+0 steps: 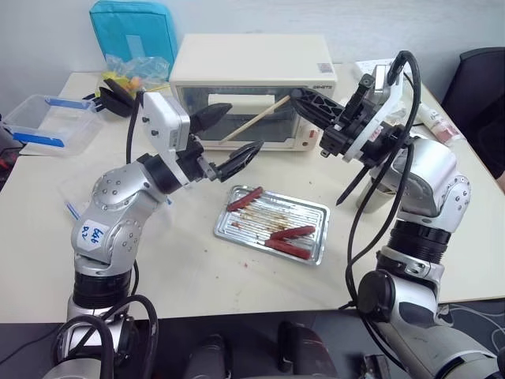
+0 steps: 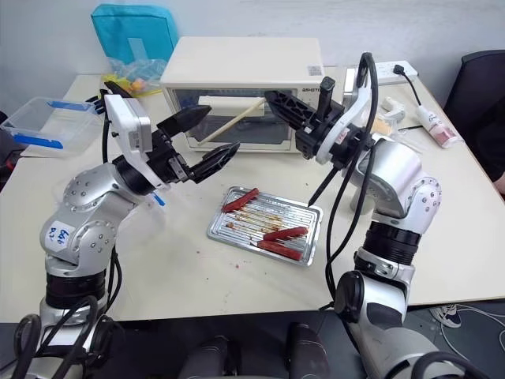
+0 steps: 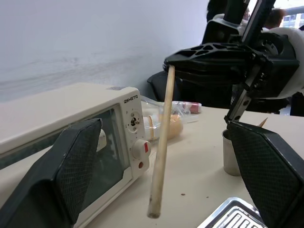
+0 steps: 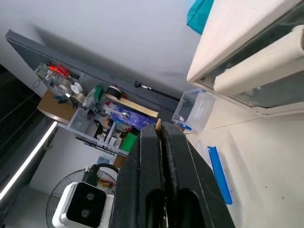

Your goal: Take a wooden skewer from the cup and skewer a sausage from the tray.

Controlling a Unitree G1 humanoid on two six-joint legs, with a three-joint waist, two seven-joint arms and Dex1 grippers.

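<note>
My right gripper (image 1: pixel 298 96) is shut on one end of the wooden skewer (image 1: pixel 254 120), a thin pale stick held up in front of the oven. The stick slants down toward my left gripper (image 1: pixel 243 128), which is open. In the left wrist view the free end of the skewer (image 3: pixel 160 152) hangs between the two fingers (image 3: pixel 71 166) and touches neither. Below both hands lies the metal tray (image 1: pixel 223 227) with three reddish-brown sausages: one (image 1: pixel 245 198) at its far left corner and two (image 1: pixel 293 232) side by side near its right end. The grey cup (image 3: pixel 230 156) stands behind my right arm.
A cream toaster oven (image 1: pixel 252 67) stands at the back of the table, just behind both grippers. A clear plastic tub with blue trim (image 1: pixel 47 118) and a blue bag (image 1: pixel 132 28) are at the back left. A power strip (image 2: pixel 387 73) lies at the back right.
</note>
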